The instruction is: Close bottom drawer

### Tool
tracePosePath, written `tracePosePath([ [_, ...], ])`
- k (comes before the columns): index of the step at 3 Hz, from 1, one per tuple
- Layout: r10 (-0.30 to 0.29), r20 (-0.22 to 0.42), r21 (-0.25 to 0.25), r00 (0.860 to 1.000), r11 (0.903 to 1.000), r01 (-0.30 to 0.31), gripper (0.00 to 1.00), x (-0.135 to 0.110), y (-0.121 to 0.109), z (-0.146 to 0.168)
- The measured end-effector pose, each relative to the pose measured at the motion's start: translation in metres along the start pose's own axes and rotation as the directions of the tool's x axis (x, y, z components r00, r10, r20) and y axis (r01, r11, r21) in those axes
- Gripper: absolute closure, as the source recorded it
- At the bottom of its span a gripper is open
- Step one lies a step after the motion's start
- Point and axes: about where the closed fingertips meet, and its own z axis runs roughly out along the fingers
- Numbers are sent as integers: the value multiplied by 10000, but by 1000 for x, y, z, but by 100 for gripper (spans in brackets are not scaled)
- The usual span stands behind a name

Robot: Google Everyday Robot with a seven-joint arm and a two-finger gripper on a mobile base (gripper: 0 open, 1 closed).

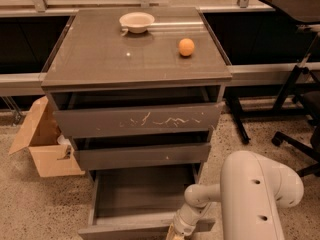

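Bottom drawer (142,199): lowest of three, pulled well out toward the camera. Shallow grey tray exposed, plain front edge at frame bottom, 6 o'clock from the cabinet's middle.

Gripper (175,232): at the drawer's front edge, right of its centre, cut off by the lower frame edge. Open or closed: cannot tell. Contact with the front: cannot tell.

Arm (252,199): bulky white housing at 4 o'clock of the drawer. A slimmer white link runs from it down-left to the gripper.

Middle drawer (125,157): directly above, at 12 o'clock of the open tray. Small white speck on its front. Out slightly from the carcass.

Top drawer (100,121): wide front with white scratches, dark gap above it.

Cardboard box (42,149): on the speckled floor at 9 o'clock of the cabinet, flaps open, just beside the cabinet's side.

Chair base (295,134): black legs at 3 o'clock, apart from the cabinet.

Cabinet top (100,59): glossy grey-brown. Orange (186,47) at 3 o'clock of the top's centre. White bowl (137,21) at 12 o'clock near the back edge, apart from the orange.
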Motion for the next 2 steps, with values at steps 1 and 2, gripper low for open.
tracePosePath([
  [1,193,-151,193,9997,9996,-190,8,8,-12,-4],
  [2,194,-150,195,9997,9996,-191,0,9,-10,-3],
])
